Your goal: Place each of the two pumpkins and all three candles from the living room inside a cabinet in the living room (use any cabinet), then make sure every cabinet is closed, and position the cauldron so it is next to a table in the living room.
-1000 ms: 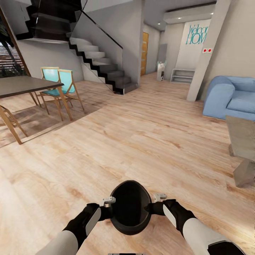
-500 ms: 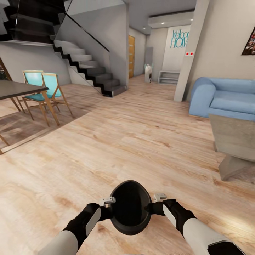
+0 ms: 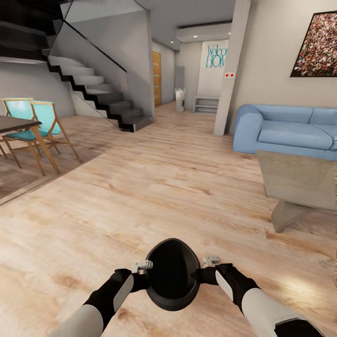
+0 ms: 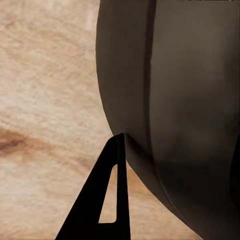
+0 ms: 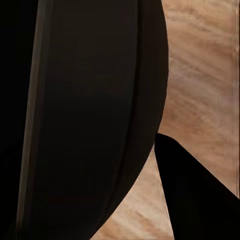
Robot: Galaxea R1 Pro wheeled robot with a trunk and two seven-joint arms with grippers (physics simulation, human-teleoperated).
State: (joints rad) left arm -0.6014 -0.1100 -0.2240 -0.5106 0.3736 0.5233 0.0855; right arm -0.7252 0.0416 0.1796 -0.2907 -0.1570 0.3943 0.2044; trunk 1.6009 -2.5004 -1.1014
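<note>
A black cauldron (image 3: 172, 274) is held above the wooden floor (image 3: 164, 187), left pincer (image 3: 142, 268) and right pincer (image 3: 207, 262) each clamped on its rim. Best to carry it level toward the stone bench (image 3: 299, 180) by the sofa (image 3: 285, 131), then lower gently alongside

Open floor ahead, obstacles at both flanks.

A wide band of bare wooden floor (image 3: 154, 187) is seen running forward to the hallway. The right side is blocked by a low grey table (image 3: 299, 180), with a blue sofa (image 3: 285, 131) just behind it and a pillar (image 3: 231, 70) beside the sofa. The left side is taken by a dark dining table (image 3: 16, 125) with teal chairs (image 3: 40, 122), and a staircase (image 3: 100, 96) beyond. Between the arms the space is occupied by the cauldron (image 3: 172, 274), held off the floor with the left gripper (image 3: 142, 275) and the right gripper (image 3: 202, 274) at its sides.
</note>
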